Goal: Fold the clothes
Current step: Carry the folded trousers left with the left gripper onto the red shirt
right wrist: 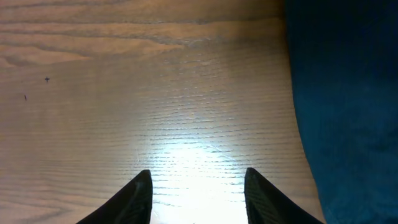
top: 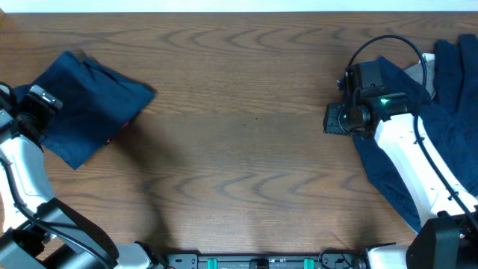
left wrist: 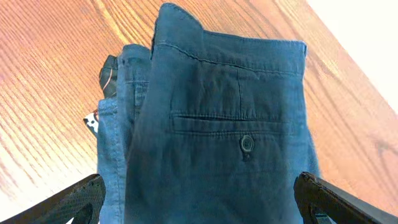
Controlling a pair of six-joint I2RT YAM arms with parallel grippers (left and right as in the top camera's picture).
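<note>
Folded trousers point(top: 89, 104), dark navy, lie at the left side of the worktop point(top: 239, 112), with the back pocket and a small button point(left wrist: 247, 144) facing up. The left claw point(left wrist: 199, 186) is over them, its fingers spread wide. The right claw point(right wrist: 198, 174), also spread, hangs above bare wood just beside a heap of navy clothes point(top: 448, 97) on the right.

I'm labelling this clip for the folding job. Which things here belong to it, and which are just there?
Job: folded navy trousers; loose navy pile; left gripper; right gripper.
Just there: wooden table; white patch by the pile, unclear what.
</note>
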